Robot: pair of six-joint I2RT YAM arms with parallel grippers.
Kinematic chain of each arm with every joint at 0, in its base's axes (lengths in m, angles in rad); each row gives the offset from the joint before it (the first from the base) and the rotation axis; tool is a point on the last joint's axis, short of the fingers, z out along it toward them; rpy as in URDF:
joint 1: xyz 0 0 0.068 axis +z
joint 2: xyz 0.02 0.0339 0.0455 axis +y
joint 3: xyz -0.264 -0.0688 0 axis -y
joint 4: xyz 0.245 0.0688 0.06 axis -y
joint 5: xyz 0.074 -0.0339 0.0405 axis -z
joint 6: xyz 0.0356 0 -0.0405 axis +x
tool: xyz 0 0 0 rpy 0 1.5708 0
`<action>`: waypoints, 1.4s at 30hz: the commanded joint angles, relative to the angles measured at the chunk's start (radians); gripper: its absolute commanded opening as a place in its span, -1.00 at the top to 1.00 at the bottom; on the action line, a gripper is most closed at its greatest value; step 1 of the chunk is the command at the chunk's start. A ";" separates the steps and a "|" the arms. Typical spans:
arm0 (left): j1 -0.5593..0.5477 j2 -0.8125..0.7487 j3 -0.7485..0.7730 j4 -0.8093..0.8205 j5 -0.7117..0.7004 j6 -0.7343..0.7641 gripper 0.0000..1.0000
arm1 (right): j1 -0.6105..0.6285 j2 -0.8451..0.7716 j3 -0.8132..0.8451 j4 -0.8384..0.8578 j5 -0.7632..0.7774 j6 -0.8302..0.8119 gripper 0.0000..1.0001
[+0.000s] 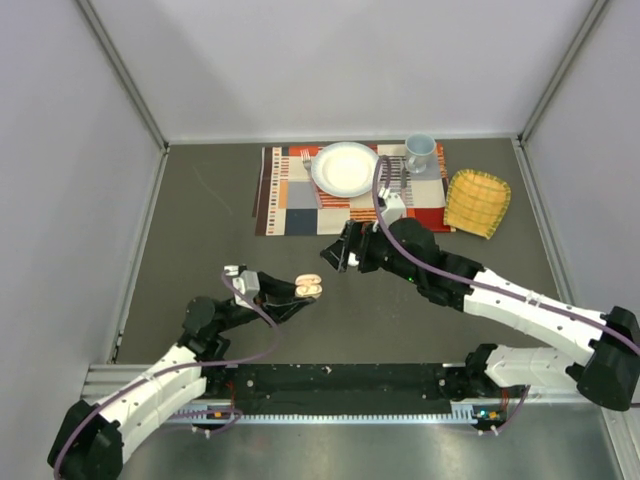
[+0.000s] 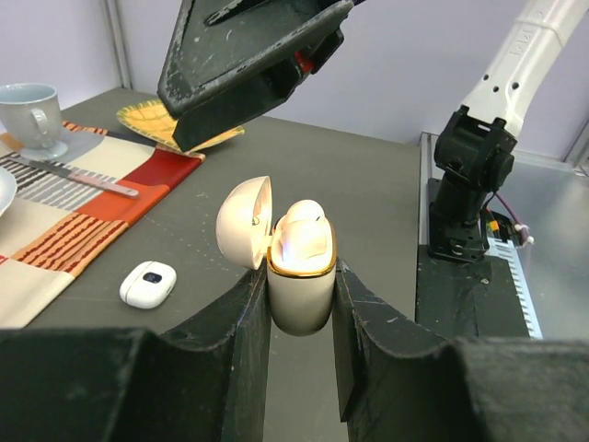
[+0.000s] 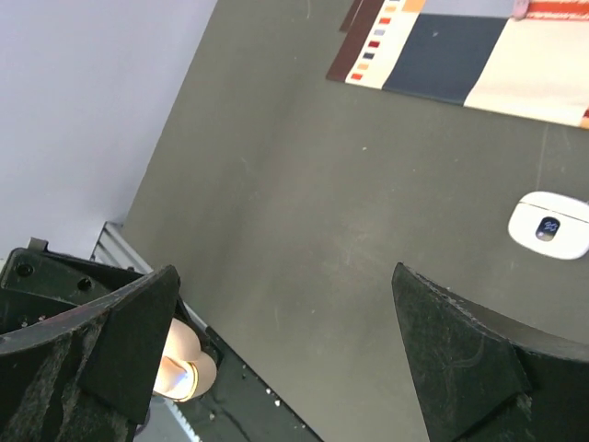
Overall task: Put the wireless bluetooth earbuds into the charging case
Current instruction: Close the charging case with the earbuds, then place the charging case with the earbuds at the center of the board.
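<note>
The desk (image 1: 200,240) is a dark grey, matte surface with faint scuffs. At its far middle lies a patchwork placemat (image 1: 292,208) in orange, cream and navy. A yellow checked cloth (image 1: 477,203) lies just beside the mat's right edge. A small white rounded case (image 2: 147,284), closed, rests on bare desk just near of the mat.

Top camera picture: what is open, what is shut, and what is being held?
beige charging case: lid open, held.
earbud: sitting inside beige charging case.
white case: shut, lying on table.
left gripper: shut on beige charging case.
right gripper: open, empty.
cup: upright.
</note>
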State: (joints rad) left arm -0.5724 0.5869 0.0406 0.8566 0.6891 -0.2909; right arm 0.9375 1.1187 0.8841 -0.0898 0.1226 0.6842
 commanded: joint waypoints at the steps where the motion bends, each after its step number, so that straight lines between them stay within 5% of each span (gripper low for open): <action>1: -0.010 0.025 0.008 0.087 0.038 -0.011 1.00 | -0.006 0.023 0.006 0.082 -0.093 0.051 -0.98; 11: -0.024 0.086 0.012 0.156 0.046 -0.028 1.00 | -0.006 0.147 0.004 0.125 -0.277 0.098 -0.98; 31: -0.030 0.119 -0.001 0.142 -0.057 -0.007 1.00 | 0.021 0.052 -0.171 0.163 -0.256 0.081 -0.98; 36: -0.030 0.158 0.016 0.118 -0.068 -0.019 1.00 | 0.023 -0.002 -0.194 0.136 -0.137 0.096 -0.98; 42: -0.030 0.267 0.085 -0.031 -0.109 -0.120 1.00 | 0.021 -0.106 -0.241 -0.042 0.271 0.213 -0.98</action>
State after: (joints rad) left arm -0.6064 0.7853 0.0536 0.8875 0.6296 -0.3336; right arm 0.9535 1.0893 0.6674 -0.0109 0.1001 0.8185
